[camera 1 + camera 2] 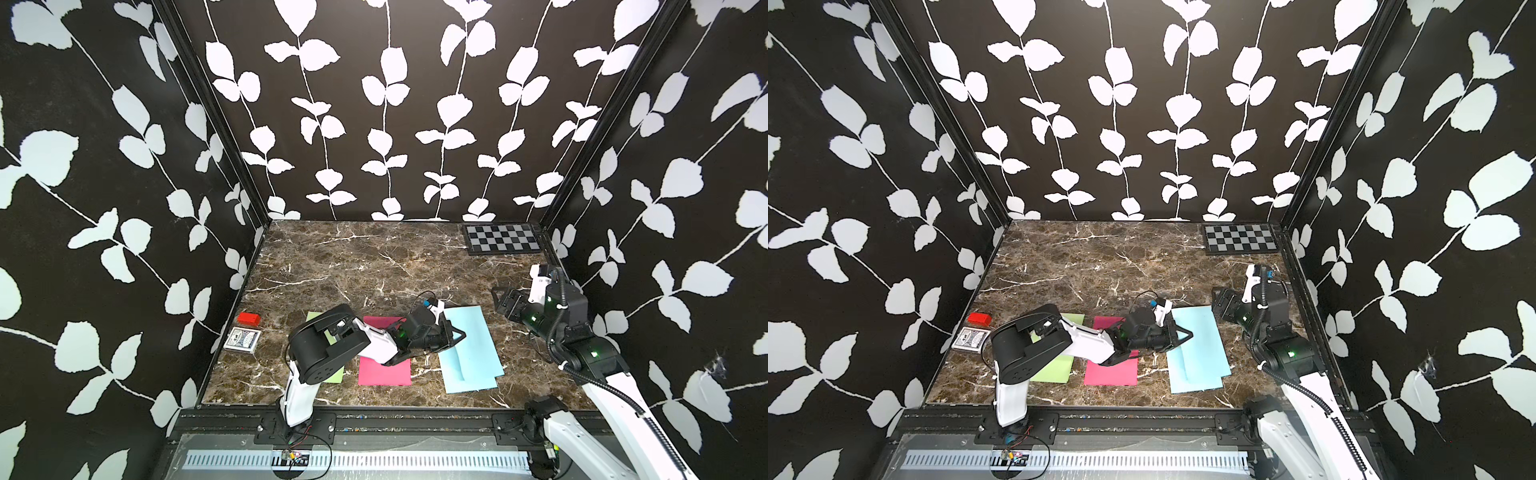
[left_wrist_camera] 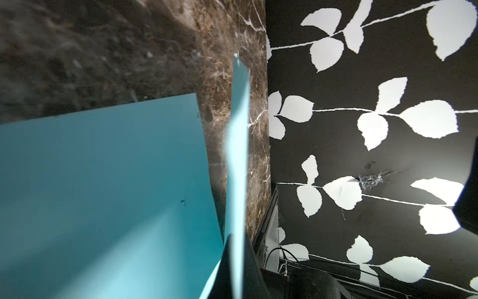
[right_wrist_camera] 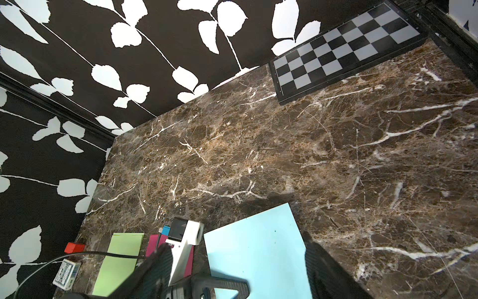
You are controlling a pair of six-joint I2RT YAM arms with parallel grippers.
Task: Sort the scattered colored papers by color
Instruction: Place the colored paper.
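Along the near edge of the glossy, white-veined brown marble tabletop lie thin, flat rectangles: one light green paper sheet at 7 o'clock, one hot pink paper sheet at 6 o'clock, two overlapping light blue paper sheets at 5 o'clock. Your left gripper is clamped on the upper blue sheet, whose edge curls up off the lower one. Your right gripper hangs at 3 o'clock, jaws spread wide, empty. One black-and-grey checkerboard panel lies at 1 o'clock; one red block and one patterned card box sit at 8 o'clock.
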